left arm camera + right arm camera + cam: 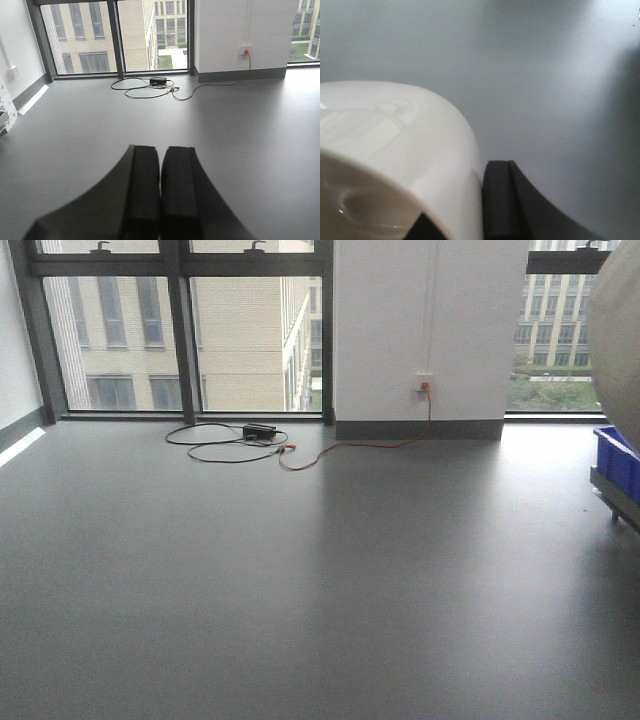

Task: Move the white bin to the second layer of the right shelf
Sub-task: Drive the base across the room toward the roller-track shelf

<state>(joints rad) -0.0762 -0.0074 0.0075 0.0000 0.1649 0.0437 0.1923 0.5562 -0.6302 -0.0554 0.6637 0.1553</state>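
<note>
In the right wrist view, the right gripper [462, 215] is clamped on the wall of the white bin [395, 140], held over grey floor [545, 75]. One finger [500, 200] sits outside the wall; the other is mostly hidden under the rim. The bin is cut off left and bottom. The left gripper [160, 170] is level, jaws pressed together on nothing, aimed toward the windows [85, 35]. In the front view, a blurred cream curve at the right edge, likely the bin, sits above a blue crate [618, 462].

Window [250, 330] daylight sheens the grey floor [300, 590]; near white bin [395, 150] blurs.
</note>
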